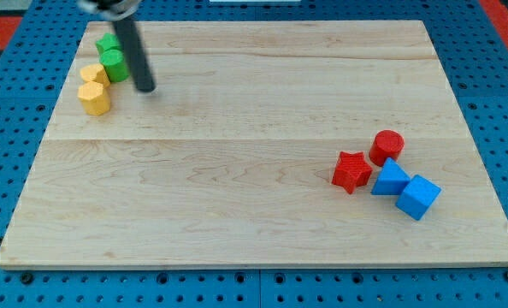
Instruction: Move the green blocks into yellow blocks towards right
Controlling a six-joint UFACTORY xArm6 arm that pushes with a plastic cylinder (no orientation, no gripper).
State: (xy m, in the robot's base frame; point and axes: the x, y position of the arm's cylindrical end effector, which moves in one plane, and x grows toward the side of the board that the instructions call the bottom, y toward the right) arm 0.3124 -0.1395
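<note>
Light wooden plank worktop [254, 214] on a blue pegboard base [6, 77]

Near worktop's top-left corner: tight cluster of four small blocks. Yellow block, hexagon-ish prism [94, 98], is the lowest and leftmost, close to the left edge. Second yellow block, rounded shape hard to make out [93, 74], sits just above it, touching. Green cylinder block [115, 65] touches the upper yellow one on its right side. Second green block, shape unclear, partly hidden [108, 42], is just above the cylinder, nearest the top edge. So the greens lie up and right of the yellows, already in contact with them

My tip [144, 88]: the dark straight rod comes down from the view's top; its end is on the worktop just right of the green cylinder and slightly below it, rod shaft overlapping the cylinder's right side in view; contact cannot be told for sure. No hand on this arm, only the rod, so no open or closed state to give

Middle of worktop: bare wood

Near the right edge, lower half: second cluster. Red star-shaped block [351, 171] leftmost. Red cylinder block [386, 147] up and right of it, close. Blue block, wedge/triangle-like [390, 180], just below the red cylinder, beside the star. Blue cube block [418, 197] touches the wedge on its lower right, nearest the bottom-right corner

Well apart from the green/yellow group
</note>
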